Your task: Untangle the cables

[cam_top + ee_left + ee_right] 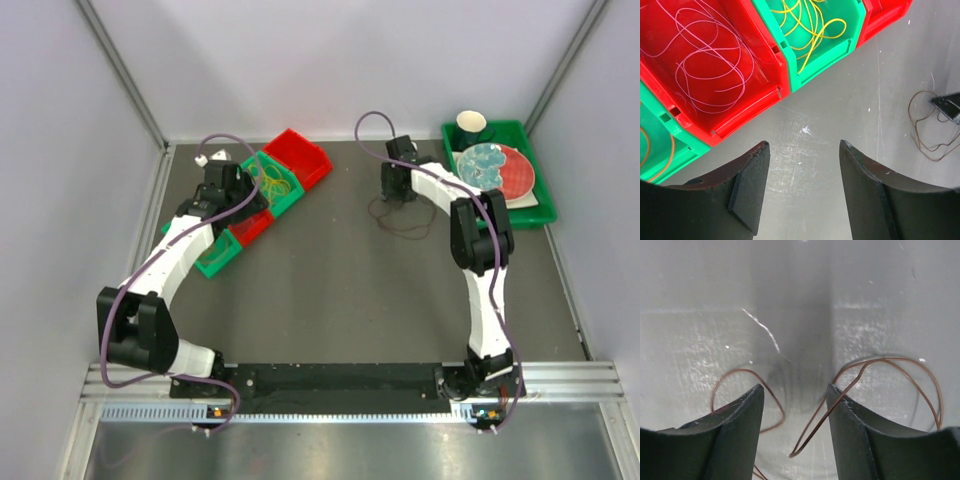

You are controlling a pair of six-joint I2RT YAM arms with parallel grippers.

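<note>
Brown cable [890,359] lies looped on the table [330,290]; yellow cable [812,40] and pink cable [705,55] coil in bins [827,60].

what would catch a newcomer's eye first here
The row of bright red and green plastic bins at the table's far left, one holding a thin yellow cable. Next, the thin dark brown cable looped loose on the grey tabletop, with the right gripper open over it. A green plastic tray with dishes sits at the far right.

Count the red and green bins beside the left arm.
4, in one diagonal row: far red bin, middle green bin, middle red bin, nearest green bin. The left arm overlaps the row, so another could be hidden.
</note>
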